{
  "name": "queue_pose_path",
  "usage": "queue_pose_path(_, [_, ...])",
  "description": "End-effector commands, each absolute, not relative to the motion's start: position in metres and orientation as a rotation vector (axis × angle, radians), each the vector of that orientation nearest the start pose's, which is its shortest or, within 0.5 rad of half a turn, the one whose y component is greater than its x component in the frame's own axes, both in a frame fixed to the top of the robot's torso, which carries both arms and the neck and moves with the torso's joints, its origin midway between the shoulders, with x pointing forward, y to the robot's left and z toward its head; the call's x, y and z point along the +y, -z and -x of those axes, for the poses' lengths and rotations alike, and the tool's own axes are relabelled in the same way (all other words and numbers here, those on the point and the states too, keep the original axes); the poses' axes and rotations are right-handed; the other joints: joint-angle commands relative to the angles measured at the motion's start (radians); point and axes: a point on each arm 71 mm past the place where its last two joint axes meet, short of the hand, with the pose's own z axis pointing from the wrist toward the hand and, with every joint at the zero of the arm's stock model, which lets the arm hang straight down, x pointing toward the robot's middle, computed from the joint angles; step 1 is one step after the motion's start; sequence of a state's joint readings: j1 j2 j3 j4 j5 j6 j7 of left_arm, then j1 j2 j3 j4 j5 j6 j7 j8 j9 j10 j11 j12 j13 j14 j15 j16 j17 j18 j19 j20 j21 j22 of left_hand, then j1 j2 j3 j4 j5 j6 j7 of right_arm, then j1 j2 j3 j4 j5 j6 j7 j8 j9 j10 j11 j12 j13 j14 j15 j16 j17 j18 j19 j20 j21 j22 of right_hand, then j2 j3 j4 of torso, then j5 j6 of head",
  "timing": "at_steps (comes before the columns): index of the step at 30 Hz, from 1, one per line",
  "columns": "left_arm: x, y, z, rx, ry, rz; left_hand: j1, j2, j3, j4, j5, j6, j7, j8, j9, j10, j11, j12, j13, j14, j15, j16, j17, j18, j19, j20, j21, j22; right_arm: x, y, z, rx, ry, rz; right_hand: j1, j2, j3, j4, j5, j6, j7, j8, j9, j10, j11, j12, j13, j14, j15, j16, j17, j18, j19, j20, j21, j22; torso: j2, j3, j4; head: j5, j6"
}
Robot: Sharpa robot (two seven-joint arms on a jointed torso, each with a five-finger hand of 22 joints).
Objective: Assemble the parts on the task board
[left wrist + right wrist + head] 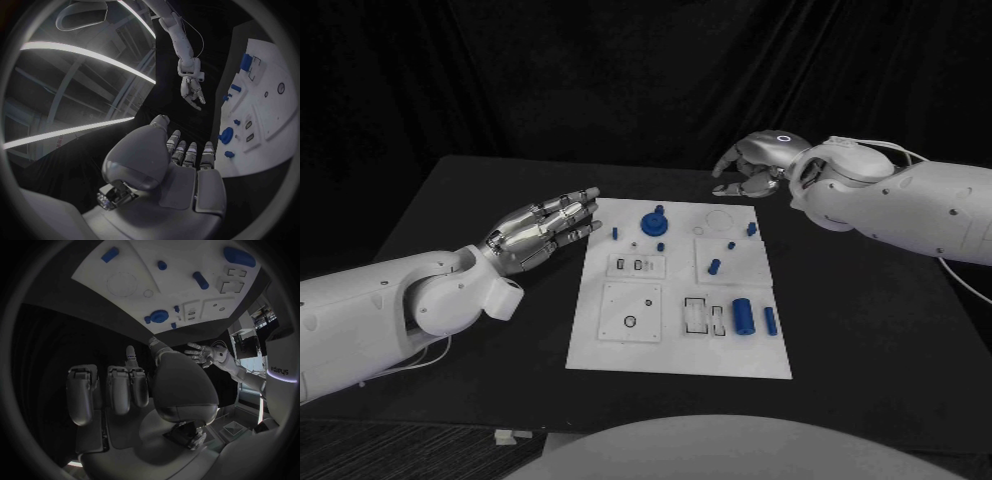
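Both my hands hang empty beside the white board, nothing picked up yet.

My left hand (545, 232) hovers just off the board's (678, 350) left edge, fingers stretched out and a little apart, holding nothing; my right hand (754, 165) hangs past the far right corner with fingers curled loosely down, and I see nothing in it. The blue pieces lie scattered on the board: a round knob (653, 222) near the far edge, a fat cylinder (743, 313) and a thin pin (770, 320) toward the near right. I judge the first move is a reach, and I should come down straight over one piece, pinching low so it does not roll. The small pieces' shapes and the depth of the board's cut-outs are hard to make out, and my right fingertips are partly hidden behind the palm.
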State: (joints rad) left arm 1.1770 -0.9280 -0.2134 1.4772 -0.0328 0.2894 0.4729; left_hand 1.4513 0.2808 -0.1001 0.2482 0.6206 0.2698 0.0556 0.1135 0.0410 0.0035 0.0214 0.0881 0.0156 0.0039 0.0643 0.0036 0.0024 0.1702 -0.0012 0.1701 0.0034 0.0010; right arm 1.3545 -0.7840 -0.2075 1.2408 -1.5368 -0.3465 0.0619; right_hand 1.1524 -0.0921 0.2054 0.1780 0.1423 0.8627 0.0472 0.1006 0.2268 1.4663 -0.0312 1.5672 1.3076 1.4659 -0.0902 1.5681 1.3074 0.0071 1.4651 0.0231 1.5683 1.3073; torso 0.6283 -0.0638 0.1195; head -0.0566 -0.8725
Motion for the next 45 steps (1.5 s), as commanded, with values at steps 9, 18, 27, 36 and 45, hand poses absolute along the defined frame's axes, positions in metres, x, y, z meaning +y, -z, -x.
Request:
queue_pose_path(9, [0.238, 0.247, -0.44, 1.757, 1.964, 1.05, 0.004, -0.001, 0.008, -0.002, 0.005, 0.003, 0.004, 0.006, 0.001, 0.002, 0.007, 0.004, 0.002, -0.003, 0.005, 0.0, -0.001, 0.006, 0.001, 0.006, -0.003, -0.001, -0.295, 0.18, -0.528, 1.568, -0.385, 0.302, 0.03, -0.01, -0.027, 0.021, -0.001, -0.009, -0.022, -0.014, -0.018, 0.105, -0.021, 0.004, 0.263, 0.105, -0.027, 0.003, 0.263, -0.007, 0.106, -0.023, 0.002, 0.263, -0.018, 0.0037, -0.0118, 0.012, 0.0])
queue_pose_path(18, [0.234, 0.25, -0.438, 1.764, 1.977, 1.053, 0.004, -0.002, 0.009, -0.002, 0.006, 0.002, 0.003, 0.005, 0.001, 0.002, 0.007, 0.004, 0.002, -0.003, 0.005, 0.0, -0.001, 0.006, 0.001, 0.006, -0.003, -0.001, -0.319, 0.206, -0.519, 1.609, -0.36, 0.288, 0.075, -0.045, -0.063, 0.107, -0.005, -0.015, -0.006, -0.02, -0.035, 0.105, -0.01, 0.004, 0.263, 0.105, -0.02, 0.003, 0.263, -0.007, 0.106, -0.02, 0.002, 0.263, -0.022, 0.0049, -0.0157, 0.014, 0.0])
queue_pose_path(27, [0.235, 0.253, -0.438, 1.765, 1.977, 1.057, 0.004, -0.002, 0.01, -0.003, 0.006, 0.001, 0.003, 0.005, 0.001, 0.002, 0.006, 0.003, 0.001, -0.003, 0.005, -0.001, -0.001, 0.006, 0.001, 0.006, -0.003, -0.001, -0.33, 0.226, -0.516, 1.633, -0.35, 0.282, 0.079, -0.051, -0.068, 0.113, -0.008, -0.013, -0.003, -0.019, -0.036, 0.105, -0.008, 0.004, 0.263, 0.105, -0.018, 0.003, 0.263, -0.007, 0.106, -0.018, 0.002, 0.263, -0.022, 0.0046, -0.0152, 0.011, 0.0])
queue_pose_path(36, [0.236, 0.254, -0.438, 1.766, 1.978, 1.061, 0.004, -0.002, 0.01, -0.003, 0.006, 0.001, 0.003, 0.005, 0.001, 0.002, 0.006, 0.003, 0.001, -0.003, 0.005, -0.001, -0.001, 0.006, 0.001, 0.006, -0.003, -0.001, -0.329, 0.241, -0.515, 1.655, -0.357, 0.289, 0.097, -0.051, -0.07, 0.113, -0.007, 0.001, 0.002, -0.012, -0.035, 0.105, -0.004, 0.004, 0.263, 0.105, -0.014, 0.003, 0.263, -0.007, 0.106, -0.015, 0.002, 0.263, -0.022, 0.0045, -0.0152, 0.01, 0.0])
queue_pose_path(45, [0.236, 0.255, -0.437, 1.768, 1.978, 1.063, 0.004, -0.001, 0.011, -0.003, 0.006, 0.0, 0.003, 0.005, 0.001, 0.002, 0.006, 0.003, 0.001, -0.003, 0.005, -0.001, -0.001, 0.006, 0.001, 0.006, -0.003, -0.001, -0.325, 0.251, -0.514, 1.678, -0.368, 0.298, 0.101, -0.055, -0.073, 0.113, -0.011, 0.0, 0.002, -0.012, -0.036, 0.105, -0.003, 0.004, 0.263, 0.105, -0.013, 0.003, 0.263, -0.007, 0.106, -0.014, 0.002, 0.263, -0.023, 0.0043, -0.015, 0.009, 0.0])
